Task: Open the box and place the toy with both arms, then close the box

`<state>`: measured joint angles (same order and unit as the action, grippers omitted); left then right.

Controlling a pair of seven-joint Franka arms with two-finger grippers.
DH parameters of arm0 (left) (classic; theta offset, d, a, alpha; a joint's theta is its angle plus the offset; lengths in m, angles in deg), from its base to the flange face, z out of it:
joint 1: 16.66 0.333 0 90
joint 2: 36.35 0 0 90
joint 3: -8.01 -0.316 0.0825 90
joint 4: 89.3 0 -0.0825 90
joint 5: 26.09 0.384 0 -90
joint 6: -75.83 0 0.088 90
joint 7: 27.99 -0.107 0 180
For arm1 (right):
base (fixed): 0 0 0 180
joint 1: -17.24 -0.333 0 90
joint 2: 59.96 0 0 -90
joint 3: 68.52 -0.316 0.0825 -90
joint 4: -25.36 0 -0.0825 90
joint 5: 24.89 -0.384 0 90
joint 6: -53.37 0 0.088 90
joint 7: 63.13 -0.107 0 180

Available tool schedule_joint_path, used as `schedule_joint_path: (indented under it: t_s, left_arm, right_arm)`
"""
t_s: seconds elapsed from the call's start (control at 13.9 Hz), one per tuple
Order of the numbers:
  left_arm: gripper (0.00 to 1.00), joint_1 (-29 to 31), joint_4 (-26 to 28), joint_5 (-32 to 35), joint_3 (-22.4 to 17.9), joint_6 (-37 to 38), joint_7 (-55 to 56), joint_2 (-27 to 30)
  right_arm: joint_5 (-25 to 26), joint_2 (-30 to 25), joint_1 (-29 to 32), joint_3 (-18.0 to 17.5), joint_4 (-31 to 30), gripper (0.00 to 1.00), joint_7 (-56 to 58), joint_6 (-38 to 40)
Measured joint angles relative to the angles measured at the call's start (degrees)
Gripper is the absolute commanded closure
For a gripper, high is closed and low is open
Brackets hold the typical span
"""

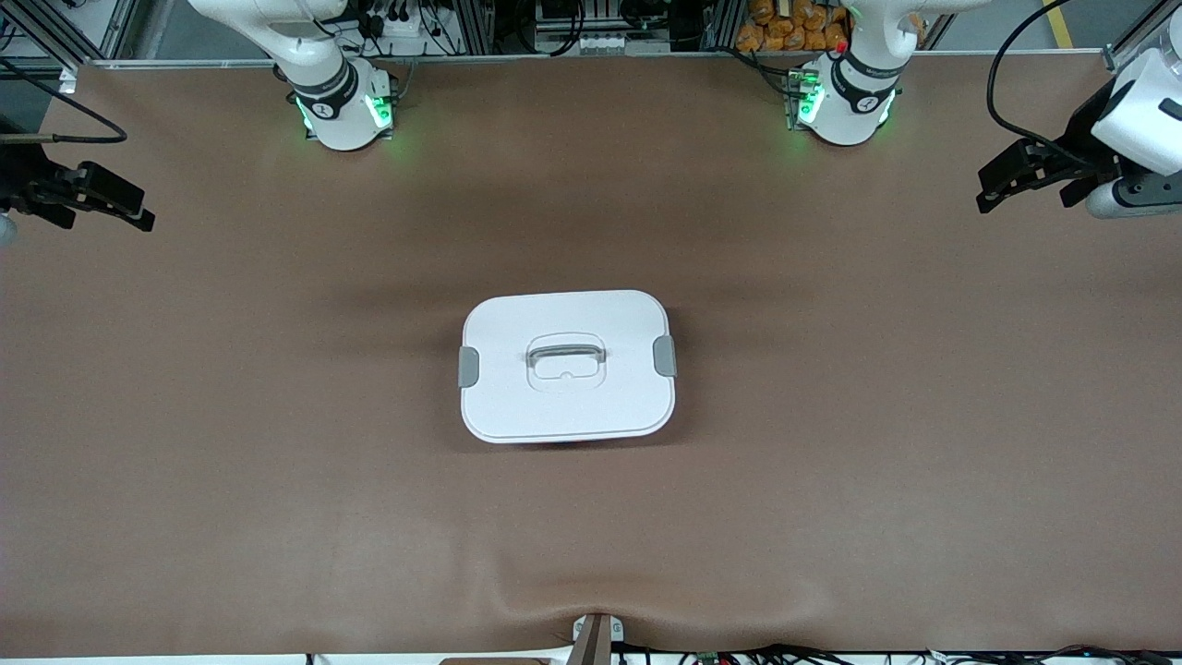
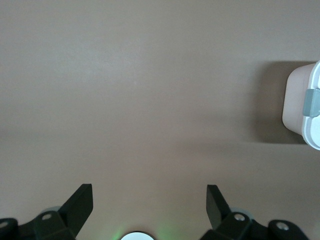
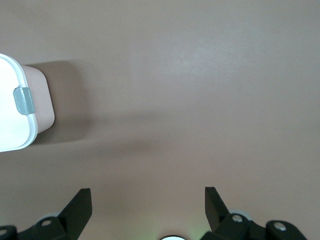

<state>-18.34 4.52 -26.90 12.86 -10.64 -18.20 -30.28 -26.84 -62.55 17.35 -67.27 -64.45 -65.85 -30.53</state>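
Front view: white lid (image 1: 567, 406) hides the box's (image 1: 565, 443) contents.

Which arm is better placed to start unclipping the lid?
Neither clearly. The white-lidded pink plastic box sits mid-table, lid on, one grey end clip facing each arm. The left gripper and right gripper both hang open over the table ends, so left takes its clip, right the other.

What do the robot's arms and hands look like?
Both arms are white with dark grey bands at the joints and green lights glowing on their round bases. The left hand and the right hand are black, each with two flat, wedge-shaped fingers. A black cable loops along each arm.
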Motion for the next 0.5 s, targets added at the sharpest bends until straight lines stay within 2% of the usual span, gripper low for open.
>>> schedule_joint_path:
  t_s: [0.5]
  left_arm:
    - [0.0, 0.0, -0.9, 0.0, 0.1, 0.0, 0.0, 0.0]
  right_arm:
    - [0.0, 0.0, 0.0, 0.0, 0.0, 0.0, 0.0, 0.1]
